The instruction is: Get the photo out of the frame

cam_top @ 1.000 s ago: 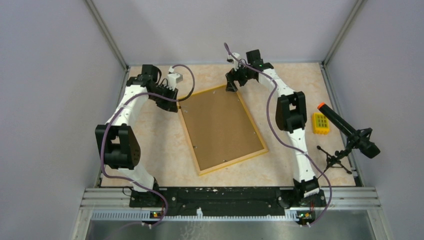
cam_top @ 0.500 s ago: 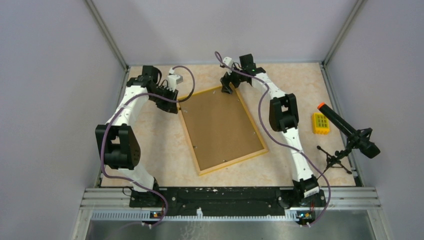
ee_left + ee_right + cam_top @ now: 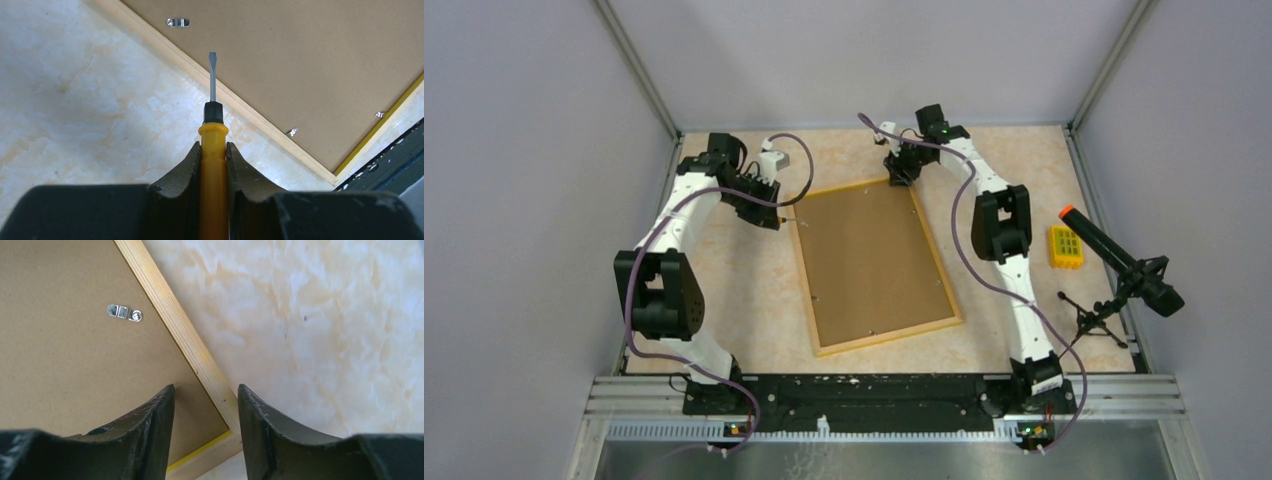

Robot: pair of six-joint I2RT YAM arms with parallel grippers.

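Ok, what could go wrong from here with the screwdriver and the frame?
The screwdriver tip sits over the backing board of the frame, not on a clip; pushing could gouge the board.
The right gripper only straddles the far corner, jaws apart, so the frame may slide when pried.

Frame (image 3: 879,265) back-up on table (image 3: 734,290); right hand (image 3: 903,174) at far corner.

The frame (image 3: 879,265) has been turned clockwise as seen from above. Its far right corner has been carried to the right and its near right corner brought nearer, so the long sides are less slanted. The right gripper (image 3: 206,390) has been swung left, then right, and is now set astride the wooden rim at that far right corner.
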